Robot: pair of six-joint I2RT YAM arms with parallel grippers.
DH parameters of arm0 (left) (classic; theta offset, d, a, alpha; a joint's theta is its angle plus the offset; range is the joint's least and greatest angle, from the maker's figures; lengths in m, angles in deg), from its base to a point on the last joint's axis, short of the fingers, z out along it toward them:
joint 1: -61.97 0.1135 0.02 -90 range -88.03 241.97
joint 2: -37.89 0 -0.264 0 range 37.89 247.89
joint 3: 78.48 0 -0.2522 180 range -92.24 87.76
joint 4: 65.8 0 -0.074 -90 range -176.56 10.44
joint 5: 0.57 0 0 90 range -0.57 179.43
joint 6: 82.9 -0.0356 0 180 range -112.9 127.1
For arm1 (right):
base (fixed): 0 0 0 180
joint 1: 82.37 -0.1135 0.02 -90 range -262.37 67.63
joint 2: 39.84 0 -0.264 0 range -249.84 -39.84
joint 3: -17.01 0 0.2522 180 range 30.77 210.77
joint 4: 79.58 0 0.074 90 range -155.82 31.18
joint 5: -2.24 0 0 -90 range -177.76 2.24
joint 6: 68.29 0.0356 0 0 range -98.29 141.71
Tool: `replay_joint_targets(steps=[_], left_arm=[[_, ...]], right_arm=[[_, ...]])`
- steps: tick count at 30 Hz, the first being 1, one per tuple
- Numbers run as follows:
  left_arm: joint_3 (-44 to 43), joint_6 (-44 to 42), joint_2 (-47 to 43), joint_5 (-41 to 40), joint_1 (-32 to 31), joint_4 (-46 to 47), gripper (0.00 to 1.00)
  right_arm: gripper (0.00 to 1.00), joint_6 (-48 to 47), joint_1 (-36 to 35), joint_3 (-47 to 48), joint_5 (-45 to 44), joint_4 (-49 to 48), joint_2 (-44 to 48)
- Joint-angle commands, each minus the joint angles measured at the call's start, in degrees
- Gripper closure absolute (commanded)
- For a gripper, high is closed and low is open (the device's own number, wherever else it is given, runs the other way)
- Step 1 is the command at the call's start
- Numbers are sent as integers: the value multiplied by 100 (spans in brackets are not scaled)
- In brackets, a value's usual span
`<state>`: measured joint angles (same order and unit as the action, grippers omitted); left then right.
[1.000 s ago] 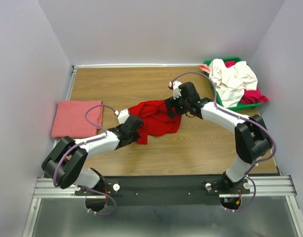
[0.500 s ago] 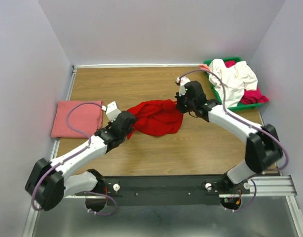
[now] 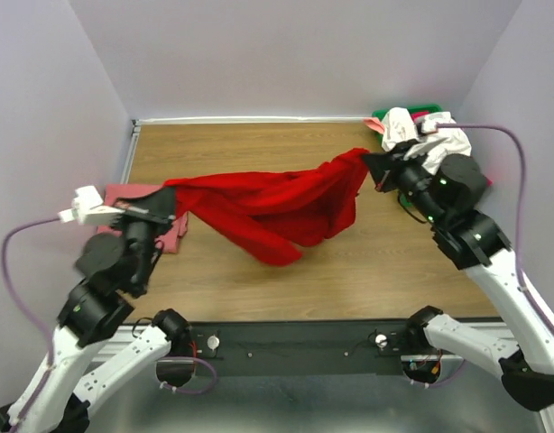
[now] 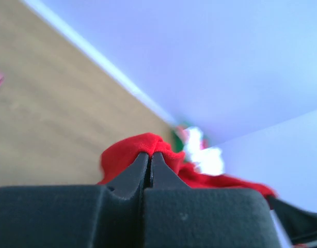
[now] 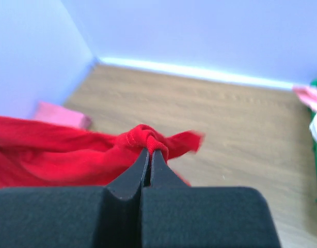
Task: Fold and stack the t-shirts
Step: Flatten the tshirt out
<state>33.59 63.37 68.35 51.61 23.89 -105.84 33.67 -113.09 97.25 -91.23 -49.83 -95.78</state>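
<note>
A: So, where does the red t-shirt [image 3: 268, 203] sit?
B: Strung across the middle of the overhead frame, lifted off the wooden table [image 3: 259, 144]. One end is at centre-left, the other at upper right, and the belly sags low between them.
A: And the grippers?
B: The left gripper [image 4: 149, 155] is pinched tight on a bunched fold of red cloth. The right gripper [image 5: 149, 152] is clamped on a rolled hem. Both wrist views show the fingers pressed together with fabric at the tips.
A: How will it handle?
B: Soft, light and limp, I judge — it droops wherever nothing supports it and will not keep a crease by itself. Thin cloth could slip from a pinch, so a stitched hem or shoulder seam looks the safest hold.
A: And the rest?
B: A salmon-pink folded shirt [image 3: 124, 192] lies at the left, partly behind the left arm. A white shirt [image 3: 430, 133] is heaped on the green tray [image 3: 381, 115] at upper right.
</note>
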Motion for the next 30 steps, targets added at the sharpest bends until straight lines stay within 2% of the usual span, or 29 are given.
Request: replay_joint_targets(steps=[1,8,13,21,30], left_arm=[[-707,-494,-496,-146,29,1,100],[-1728,-292,-813,-594,29,-676,100],[-1825,-354,-831,-595,38,-615,100],[-1886,-468,-699,-419,38,-422,100],[-2018,-336,-848,55,38,-553,100]], right_arm=[[100,244,-13,672,154,194,627],[100,491,-13,1490,-93,395,1384],[100,377,-13,1789,-365,563,1367],[100,429,-13,1719,-418,634,1261],[100,596,-13,1605,47,757,1814]])
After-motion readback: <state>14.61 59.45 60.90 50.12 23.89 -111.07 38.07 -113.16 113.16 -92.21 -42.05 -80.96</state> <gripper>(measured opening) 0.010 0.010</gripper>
